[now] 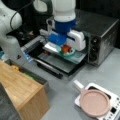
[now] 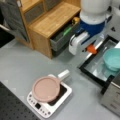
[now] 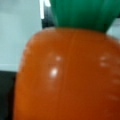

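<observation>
Grey table (image 1: 62, 92); open toaster oven (image 1: 102, 37), teal bowl (image 2: 112, 58) on its door. Gripper (image 1: 65, 48) beside bowl, apparently clenched on toy carrot (image 2: 91, 49). Pink pan (image 2: 46, 88) on hot plate (image 2: 40, 107).

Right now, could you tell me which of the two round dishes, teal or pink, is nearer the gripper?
The teal bowl on the oven door, right beside the gripper and its carrot. The pink pan sits apart on the white hot plate.
</observation>
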Robot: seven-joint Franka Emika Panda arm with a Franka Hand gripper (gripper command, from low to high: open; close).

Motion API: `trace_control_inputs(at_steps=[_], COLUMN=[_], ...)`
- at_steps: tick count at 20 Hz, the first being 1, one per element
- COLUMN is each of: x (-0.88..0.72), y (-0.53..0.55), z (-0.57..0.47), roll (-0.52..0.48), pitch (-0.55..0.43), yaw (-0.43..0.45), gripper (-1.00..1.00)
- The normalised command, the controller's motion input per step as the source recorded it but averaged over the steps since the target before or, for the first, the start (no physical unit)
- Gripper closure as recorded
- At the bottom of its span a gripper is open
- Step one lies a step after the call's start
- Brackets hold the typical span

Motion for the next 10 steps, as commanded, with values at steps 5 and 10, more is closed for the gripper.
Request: trace_control_inputs(at_steps=[5,10], x=[-0.96,-0.59], y=[0.34,0.14], z=[-0.25,-0.14], roll=[0.12,0.143], pitch=[-0.245,-0.198], yaw=[-0.012,0.041], gripper=[1.0,1.0])
